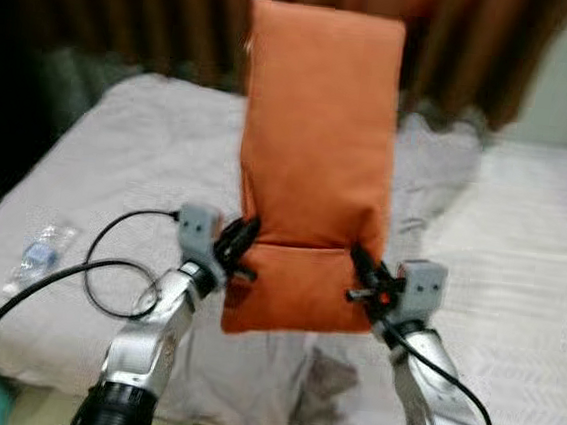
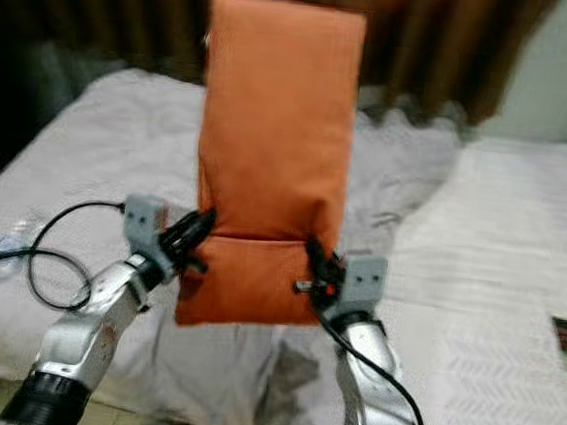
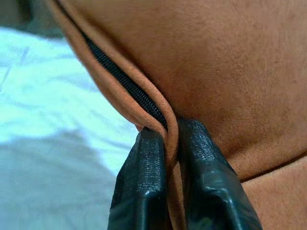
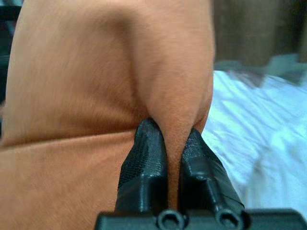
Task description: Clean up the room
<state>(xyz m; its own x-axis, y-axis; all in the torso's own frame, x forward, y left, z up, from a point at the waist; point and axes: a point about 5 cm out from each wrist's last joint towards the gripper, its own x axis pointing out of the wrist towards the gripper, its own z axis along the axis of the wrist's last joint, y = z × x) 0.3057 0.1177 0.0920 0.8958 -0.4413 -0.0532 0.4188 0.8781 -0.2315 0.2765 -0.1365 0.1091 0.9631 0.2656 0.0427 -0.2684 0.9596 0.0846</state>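
Left eye view: left hand (image 1: 243, 246) and right hand (image 1: 363, 270) pinch cushion (image 1: 313, 165) edges above bed (image 1: 129, 147); keep both grips level when lowering.

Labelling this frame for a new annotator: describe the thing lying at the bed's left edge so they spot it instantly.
Start at the bed with the rumpled pale sheet. Follow its left edge toward the robot, left of the orange cushion and the looping black cable. There lies a clear plastic bottle on its side, the lone transparent thing there.
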